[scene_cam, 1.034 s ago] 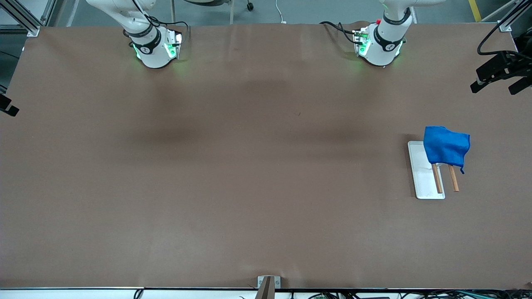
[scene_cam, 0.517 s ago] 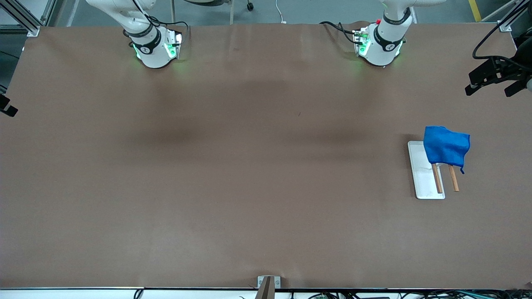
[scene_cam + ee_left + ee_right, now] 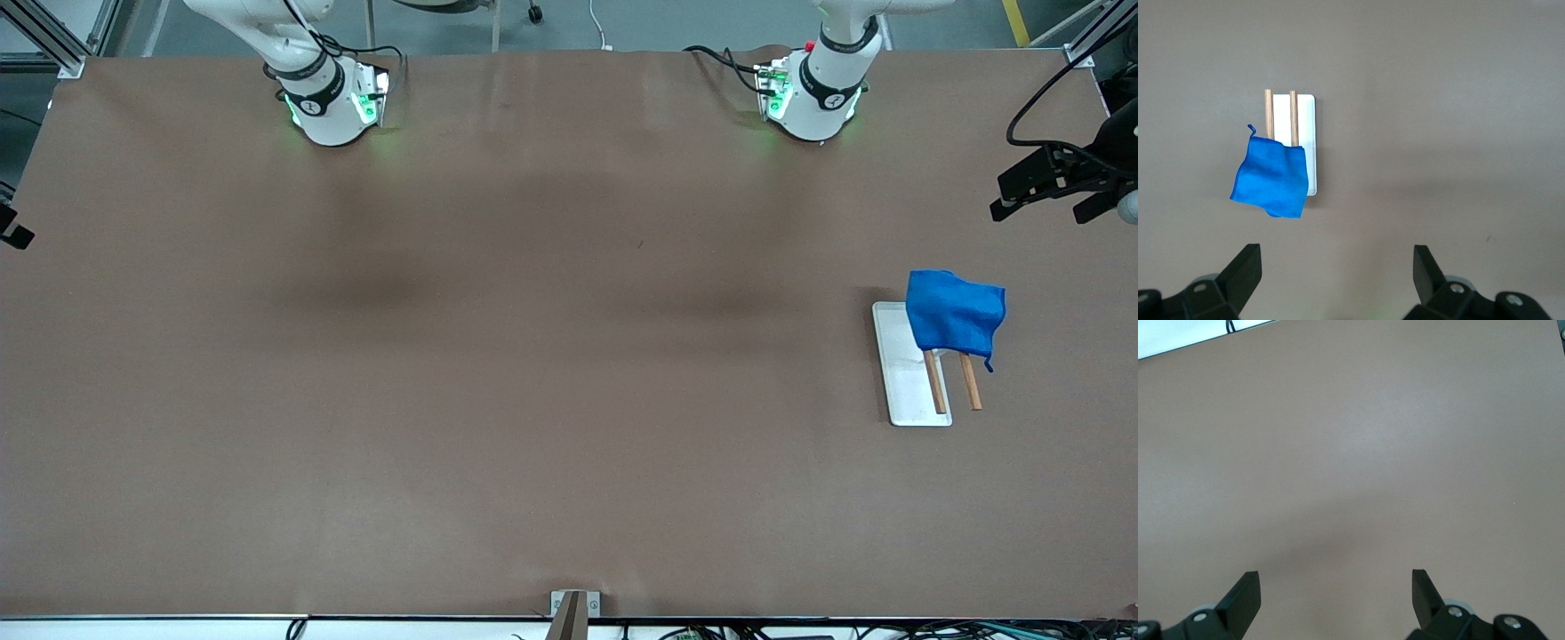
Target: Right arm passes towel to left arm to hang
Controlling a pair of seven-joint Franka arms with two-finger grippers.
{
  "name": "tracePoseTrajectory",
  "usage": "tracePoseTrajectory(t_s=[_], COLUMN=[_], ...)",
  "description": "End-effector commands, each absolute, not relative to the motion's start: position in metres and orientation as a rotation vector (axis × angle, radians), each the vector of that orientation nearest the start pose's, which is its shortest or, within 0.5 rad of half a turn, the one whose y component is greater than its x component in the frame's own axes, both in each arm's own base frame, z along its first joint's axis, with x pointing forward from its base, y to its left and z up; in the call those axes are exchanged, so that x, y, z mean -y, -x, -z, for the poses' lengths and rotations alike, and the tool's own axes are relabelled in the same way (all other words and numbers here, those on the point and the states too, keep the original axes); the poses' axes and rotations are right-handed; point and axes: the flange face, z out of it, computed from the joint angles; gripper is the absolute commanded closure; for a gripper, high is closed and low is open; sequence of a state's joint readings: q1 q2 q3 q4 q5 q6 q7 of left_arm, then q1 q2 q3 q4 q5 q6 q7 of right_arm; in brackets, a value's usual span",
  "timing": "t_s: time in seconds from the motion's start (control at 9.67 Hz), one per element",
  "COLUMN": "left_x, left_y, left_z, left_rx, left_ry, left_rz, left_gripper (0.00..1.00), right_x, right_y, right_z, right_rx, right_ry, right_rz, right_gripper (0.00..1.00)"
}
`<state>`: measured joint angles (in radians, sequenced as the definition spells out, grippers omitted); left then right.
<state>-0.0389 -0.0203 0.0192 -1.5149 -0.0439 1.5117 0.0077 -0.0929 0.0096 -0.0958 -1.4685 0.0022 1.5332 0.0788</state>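
Towel already hung on the rack, both arms clear.

Your bright blue microfibre towel (image 3: 954, 317) drapes over two wooden bars (image 3: 952, 384) above the white tray (image 3: 901, 384), loop corner hanging toward the front camera. The left gripper (image 3: 1049, 189) hovers nearest, jaws apart; the right gripper (image 3: 1337, 600) waits over bare brown counter (image 3: 533, 356), jaws apart.

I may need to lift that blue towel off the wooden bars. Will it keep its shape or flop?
The towel is draped over the two wooden bars above the white tray, with corners hanging down, so it would probably sag from any pinch point. It looks thin, so likely light. Its small loop dangles and might snag a bar.
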Motion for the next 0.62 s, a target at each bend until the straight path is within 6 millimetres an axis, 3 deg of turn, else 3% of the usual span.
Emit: tracePoseTrajectory(t_s=[0.0, 0.52], left_x=[0.0168, 0.0234], left_y=[-0.5502, -0.5491], left_z=[-0.6423, -0.6374], left_rx=[-0.059, -0.107], left_ry=[3.178, 3.153], left_rz=[-0.020, -0.029], left_gripper=[0.00, 0.01], right_x=[0.1057, 0.1066], right_y=[-0.5395, -0.5400], right_z=[-0.6696, -0.6696], right_rx=[-0.452, -0.455], right_ry=[3.095, 3.095], right_rz=[0.102, 0.104], right_gripper=[0.00, 0.00])
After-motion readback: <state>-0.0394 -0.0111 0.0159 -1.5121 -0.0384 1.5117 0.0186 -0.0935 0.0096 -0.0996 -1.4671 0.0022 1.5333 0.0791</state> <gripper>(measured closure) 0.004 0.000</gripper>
